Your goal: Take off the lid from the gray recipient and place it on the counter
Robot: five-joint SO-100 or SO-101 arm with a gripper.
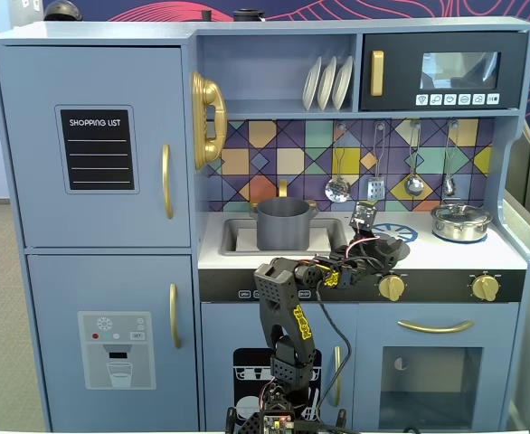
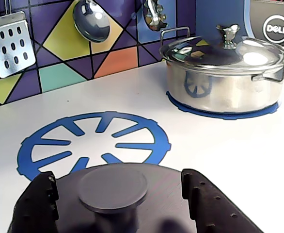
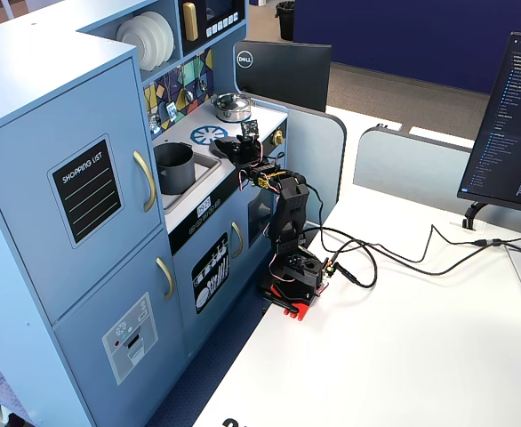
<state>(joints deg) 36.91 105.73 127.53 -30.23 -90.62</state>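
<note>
Wrist view: the gripper (image 2: 114, 201) is open around the knob of the dark gray lid (image 2: 132, 174), one finger (image 2: 38, 201) on each side, the lid resting on the white counter (image 2: 219, 155) just before the blue burner print (image 2: 93, 141). In a fixed view the arm (image 1: 288, 298) reaches right of the uncovered gray pot (image 1: 284, 223) in the sink (image 1: 233, 237).

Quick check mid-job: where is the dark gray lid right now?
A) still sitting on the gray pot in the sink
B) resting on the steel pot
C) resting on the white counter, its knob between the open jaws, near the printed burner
C: the wrist view shows the lid on the counter, its knob between the open jaws, the burner beyond it; the gray pot stands open.
</note>
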